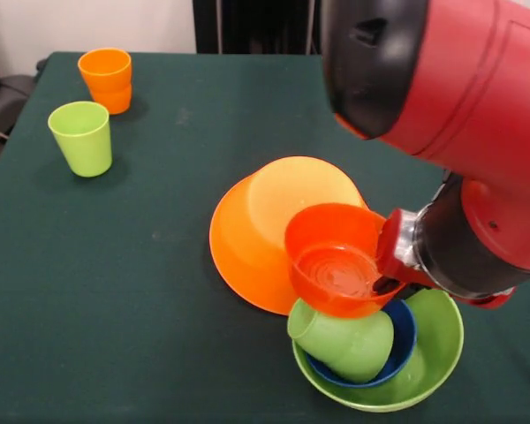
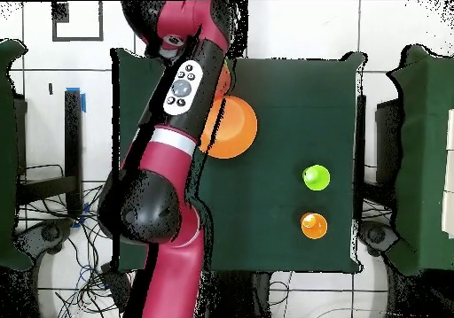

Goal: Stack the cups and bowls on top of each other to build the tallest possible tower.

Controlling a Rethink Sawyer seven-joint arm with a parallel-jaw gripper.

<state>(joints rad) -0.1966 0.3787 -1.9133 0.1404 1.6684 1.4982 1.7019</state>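
Observation:
A small red-orange bowl (image 1: 336,261) hangs tilted on its side, its opening toward the camera. My gripper (image 1: 387,265) is shut on its right rim. Behind it the very large orange bowl (image 1: 256,230) lies upside down on the table; it also shows in the overhead view (image 2: 235,127). Just below the held bowl, a green cup (image 1: 344,340) lies on its side in a small blue bowl (image 1: 405,340), which sits in the large light green bowl (image 1: 437,344). The held bowl appears to touch the green cup. The purple bowl is out of view.
A lime green cup (image 1: 81,137) and an orange cup (image 1: 106,79) stand at the far left of the dark green table (image 1: 115,291), well apart from the bowls. They show at the right in the overhead view, lime (image 2: 316,177) and orange (image 2: 313,225). The red arm (image 1: 477,97) fills the upper right.

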